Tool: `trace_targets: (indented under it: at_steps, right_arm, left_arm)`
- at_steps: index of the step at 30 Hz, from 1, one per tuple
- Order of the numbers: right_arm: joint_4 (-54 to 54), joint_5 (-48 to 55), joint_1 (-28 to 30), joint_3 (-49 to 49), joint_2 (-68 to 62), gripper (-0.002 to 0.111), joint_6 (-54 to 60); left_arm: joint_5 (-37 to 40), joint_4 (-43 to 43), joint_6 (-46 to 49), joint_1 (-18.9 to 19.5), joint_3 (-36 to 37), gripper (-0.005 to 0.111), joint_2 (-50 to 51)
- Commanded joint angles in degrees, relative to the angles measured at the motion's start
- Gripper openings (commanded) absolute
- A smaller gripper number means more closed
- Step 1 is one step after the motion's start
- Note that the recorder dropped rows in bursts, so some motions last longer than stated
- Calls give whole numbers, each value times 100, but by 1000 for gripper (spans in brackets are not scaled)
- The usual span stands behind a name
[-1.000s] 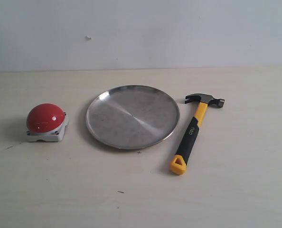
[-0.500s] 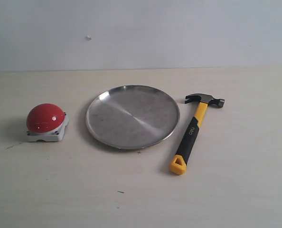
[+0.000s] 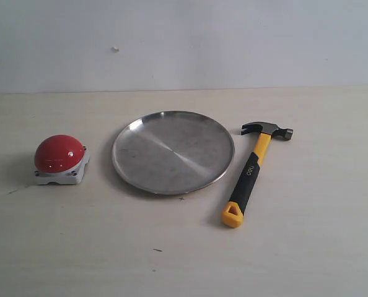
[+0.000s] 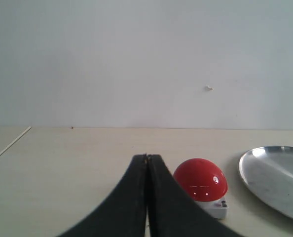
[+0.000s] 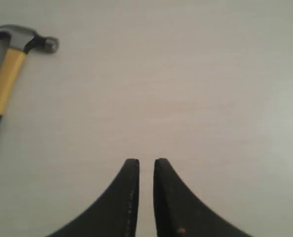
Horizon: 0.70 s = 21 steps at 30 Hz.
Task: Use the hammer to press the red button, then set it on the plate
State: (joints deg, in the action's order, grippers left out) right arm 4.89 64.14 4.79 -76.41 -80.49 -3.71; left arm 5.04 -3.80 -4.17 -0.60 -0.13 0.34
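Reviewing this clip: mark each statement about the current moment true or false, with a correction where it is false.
1. The hammer lies flat on the table, beside the plate and not on it. True.
2. The red button sits between the plate and the hammer. False: the plate is in the middle, with the button on one side and the hammer on the other.
3. The left tool is shut, with nothing in it. True.
4. The right tool grips the hammer's handle. False: its jaws stand slightly apart over bare table, and the hammer lies off to one side, untouched.
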Motion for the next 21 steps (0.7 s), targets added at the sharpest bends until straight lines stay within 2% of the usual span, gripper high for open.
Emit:
trace_targets:
  at_steps: [1,10,21]
  right_arm:
    - [-940,79,24,-229,-689,20,171]
    - [-962,223,24,-229,-1249,20,-80]
    - [-2173,-2,-50,-229,-1595,20,149]
  left_arm:
    - [-15,-13,-54,11,13,0,-34]
    - [-15,-13,-54,11,13,0,-34]
    - [-15,-13,-54,11,13,0,-34]
